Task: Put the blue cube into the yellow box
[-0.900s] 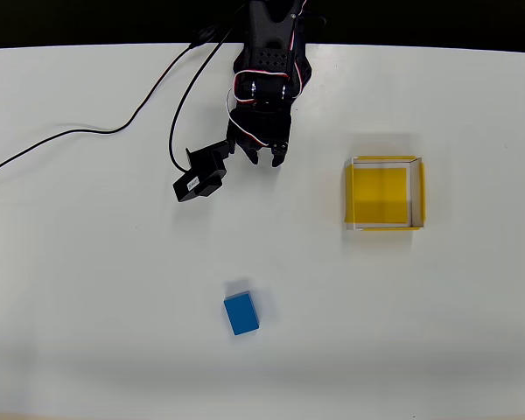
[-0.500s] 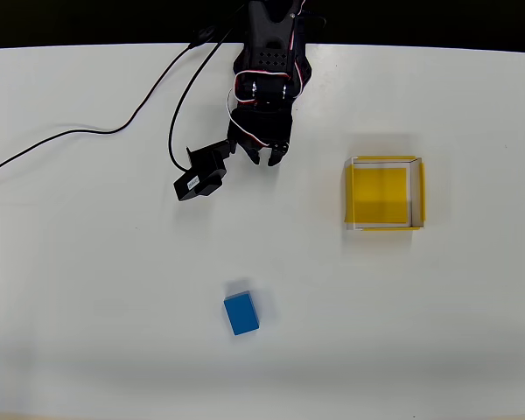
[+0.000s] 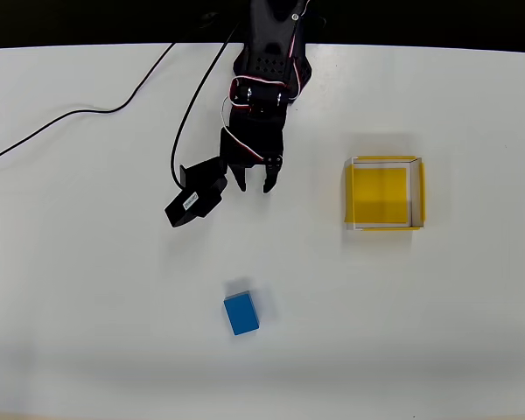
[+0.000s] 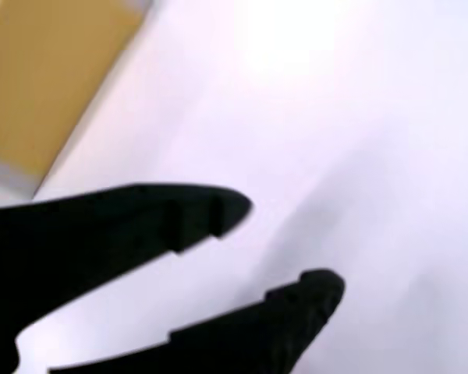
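The blue cube [image 3: 241, 313] lies on the white table toward the front, well below my black gripper [image 3: 253, 183] in the overhead view. That gripper hangs open with nothing between its fingers, tips pointing at the cube's side of the table. To the right stands the yellow box [image 3: 384, 193], a shallow empty tray. In the wrist view the two dark fingers [image 4: 148, 226] spread apart over bare white surface, the gripper [image 4: 285, 245] holding nothing.
A black cable [image 3: 79, 114] runs across the table's upper left from the arm base. The wrist camera block [image 3: 195, 196] juts out left of the gripper. The yellow box fills the wrist view's upper left corner.
The arm has reached forward, bringing the gripper lower in the overhead view and closer to the cube. The cable has shifted slightly. Cube and box are unmoved.
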